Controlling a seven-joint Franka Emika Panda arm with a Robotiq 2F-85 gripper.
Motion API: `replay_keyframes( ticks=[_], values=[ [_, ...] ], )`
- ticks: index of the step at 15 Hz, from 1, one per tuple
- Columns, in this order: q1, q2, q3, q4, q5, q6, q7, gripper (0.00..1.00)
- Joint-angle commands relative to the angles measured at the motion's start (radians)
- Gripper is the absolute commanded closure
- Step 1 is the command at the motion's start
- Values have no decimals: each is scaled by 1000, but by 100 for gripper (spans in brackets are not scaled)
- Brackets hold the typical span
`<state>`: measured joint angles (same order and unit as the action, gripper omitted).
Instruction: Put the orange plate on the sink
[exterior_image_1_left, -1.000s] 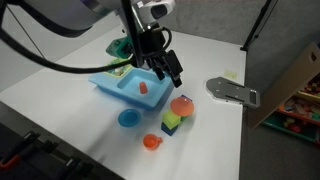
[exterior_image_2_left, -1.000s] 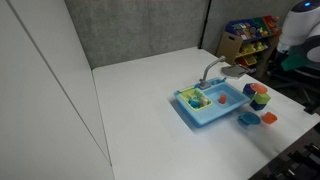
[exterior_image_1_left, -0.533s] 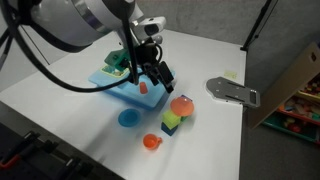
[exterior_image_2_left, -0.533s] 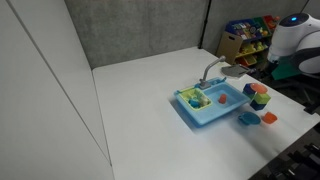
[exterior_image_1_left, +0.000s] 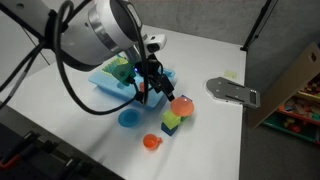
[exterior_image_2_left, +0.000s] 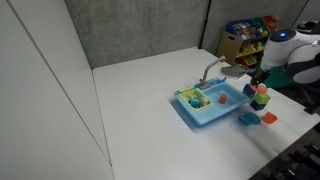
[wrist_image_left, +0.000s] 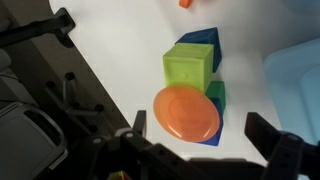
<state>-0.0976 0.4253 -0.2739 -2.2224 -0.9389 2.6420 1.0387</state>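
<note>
Tool (wrist_image_left: 202, 135) poised wide open and empty over the white surface (wrist_image_left: 125, 50). Just ahead of it, between the lines of its fingers (wrist_image_left: 137, 122), the flat round orange-red plastic plate (wrist_image_left: 186, 112) sits perched on toy blocks, beside a lime-green cube (wrist_image_left: 190, 68). The light blue plastic toy sink (wrist_image_left: 295, 80) lies further to the tool's right in the wrist view. Likely risk: a slightly misjudged descent nudges the thin rim, sliding the plate off or toppling the blocks.
</note>
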Motion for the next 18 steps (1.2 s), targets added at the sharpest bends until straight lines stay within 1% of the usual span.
replay_keyframes(
  ticks=[1,6,11,15,18],
  values=[
    [24,82,-37,66,-59,38,73,0],
    [33,169,-50,135,-89,75,120,0],
    [62,247,-77,198,-108,107,151,0],
    [87,299,-105,242,-164,108,215,0],
    [93,329,-115,263,-171,95,239,0]
  ],
)
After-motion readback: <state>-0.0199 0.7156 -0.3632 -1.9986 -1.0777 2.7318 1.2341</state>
